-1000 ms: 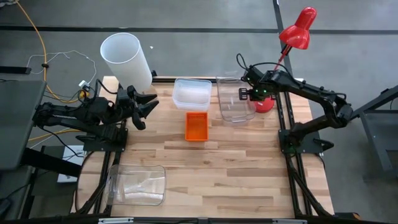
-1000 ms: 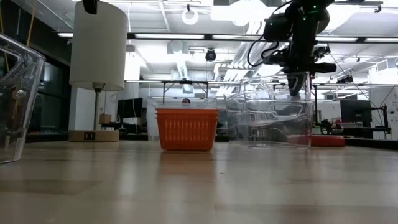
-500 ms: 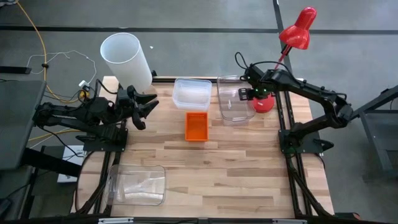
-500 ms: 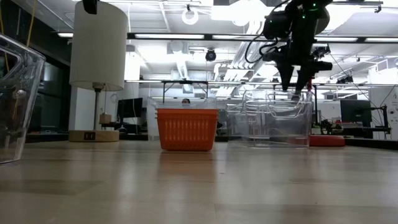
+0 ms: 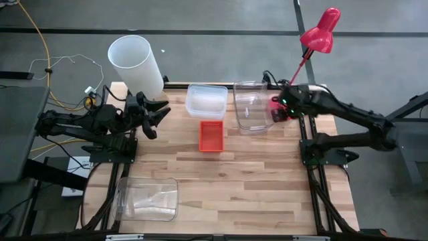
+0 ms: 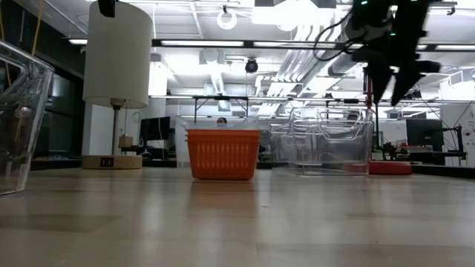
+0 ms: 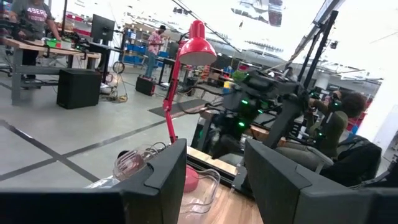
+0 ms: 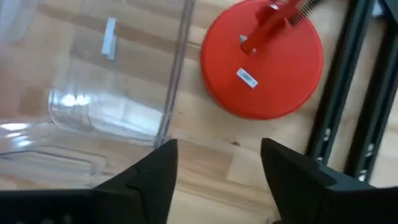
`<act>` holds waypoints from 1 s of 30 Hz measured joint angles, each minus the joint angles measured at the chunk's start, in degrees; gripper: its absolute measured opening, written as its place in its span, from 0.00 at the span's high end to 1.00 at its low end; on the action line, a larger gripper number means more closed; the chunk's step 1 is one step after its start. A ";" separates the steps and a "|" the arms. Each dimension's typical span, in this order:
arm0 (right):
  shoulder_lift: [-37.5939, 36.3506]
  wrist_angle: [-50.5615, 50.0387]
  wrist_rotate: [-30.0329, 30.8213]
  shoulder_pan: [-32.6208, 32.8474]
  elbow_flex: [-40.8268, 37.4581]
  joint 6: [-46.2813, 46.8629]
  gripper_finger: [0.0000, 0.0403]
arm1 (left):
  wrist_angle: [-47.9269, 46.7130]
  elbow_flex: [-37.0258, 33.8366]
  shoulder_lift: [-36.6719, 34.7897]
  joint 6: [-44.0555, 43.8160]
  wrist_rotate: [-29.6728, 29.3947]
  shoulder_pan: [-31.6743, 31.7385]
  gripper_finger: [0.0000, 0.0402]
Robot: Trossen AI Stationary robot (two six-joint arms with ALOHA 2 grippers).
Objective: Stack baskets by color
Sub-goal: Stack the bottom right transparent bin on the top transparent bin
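An orange basket [image 5: 211, 136] [image 6: 223, 154] stands on the table's middle. Behind it rests a shallow clear bin [image 5: 206, 100]. To its right a taller clear bin [image 5: 251, 107] [image 6: 326, 141] stands flat on the wood. My right gripper [image 5: 275, 110] [image 6: 391, 93] hangs open just right of that bin's right wall [image 8: 174, 68], above the table, touching nothing. In the right wrist view it [image 8: 214, 155] is over bare wood. My left gripper [image 5: 160, 112] [image 7: 214, 162] waits open at the far left, pointing level.
A red desk lamp's round base [image 8: 261, 59] sits right beside my right gripper, with its head [image 5: 319, 33] beyond the far edge. A white cylinder [image 5: 137, 63] stands at the far left corner. A large clear bin [image 5: 147, 199] lies near the left front edge.
My right gripper has opened and let go of the taller clear bin's right wall. It then moved toward the table's right edge and rolled a little. The bin, raised a little at first, now stands flat on the table.
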 joint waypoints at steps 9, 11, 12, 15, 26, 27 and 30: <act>-12.46 13.07 0.36 4.13 -17.21 16.49 0.93 | 0.02 0.01 0.00 -0.01 -2.99 0.00 0.63; -12.21 16.10 0.08 4.57 -20.04 17.32 0.97 | 0.02 0.01 0.00 -0.62 -2.99 0.00 0.63; -11.97 18.14 -0.03 4.79 -21.13 18.14 0.96 | 0.02 0.01 0.00 -0.90 -2.99 0.02 0.63; -11.24 23.91 0.47 5.63 -22.84 19.75 0.93 | 0.02 0.01 0.00 -0.92 -2.99 0.02 0.63; -7.24 30.23 -1.34 8.37 -23.05 18.81 0.98 | 0.02 0.01 0.00 -0.92 -2.97 0.01 0.63; -7.13 30.32 -1.33 8.86 -23.05 18.97 0.98 | 0.02 0.01 0.00 -0.92 -2.97 0.00 0.63; -7.64 29.71 -0.58 9.83 -22.97 19.51 1.00 | 0.02 -0.01 0.00 -0.92 -2.97 0.00 0.63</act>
